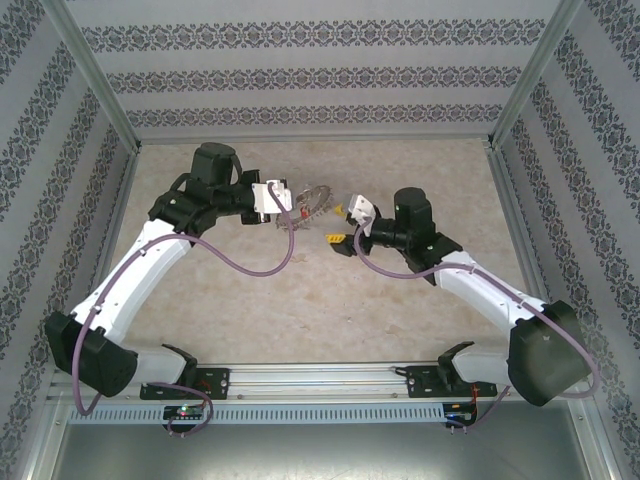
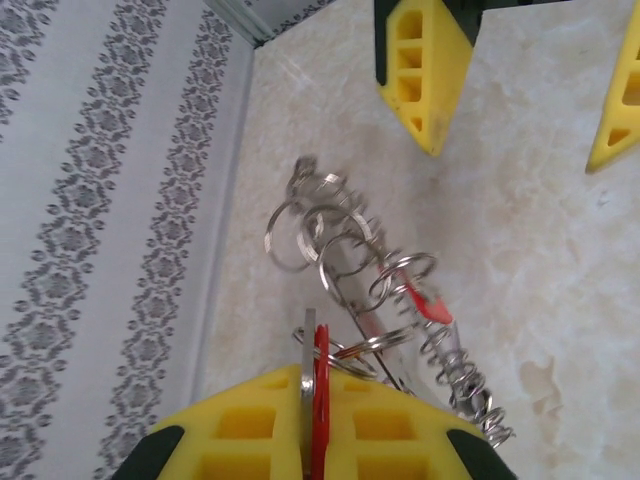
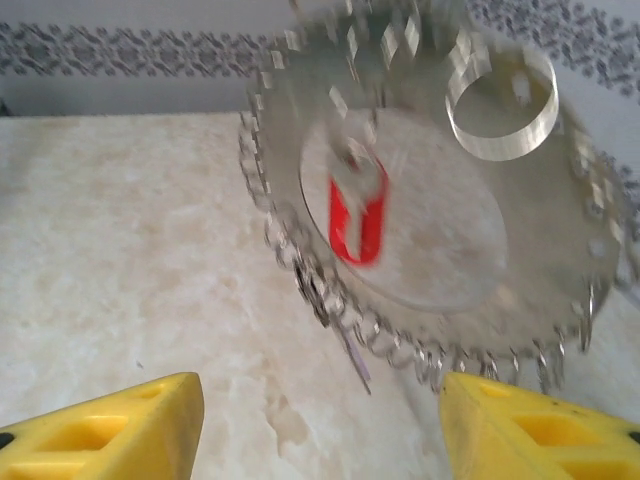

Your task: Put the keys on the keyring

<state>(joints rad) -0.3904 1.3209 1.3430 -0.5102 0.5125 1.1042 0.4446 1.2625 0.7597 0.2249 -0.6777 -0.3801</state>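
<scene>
Beige marbled tabletop (image 1: 300, 310) enclosed by floral-striped wallpapered walls (image 1: 320, 60) and aluminium posts (image 1: 95, 78).

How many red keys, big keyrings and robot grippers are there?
Red keys: 2
Big keyring: 1
Grippers: 2, the left gripper and the right gripper
Total: 5

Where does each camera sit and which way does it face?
Top external: above and behind, looking down on the beige marbled table; both arms show.
Left wrist: on the left end effector, shut on a red-headed silver key, facing the beaded silver metal keyring.
Right wrist: behind the open right end effector, facing the keyring.
All three share the keyring.
</scene>
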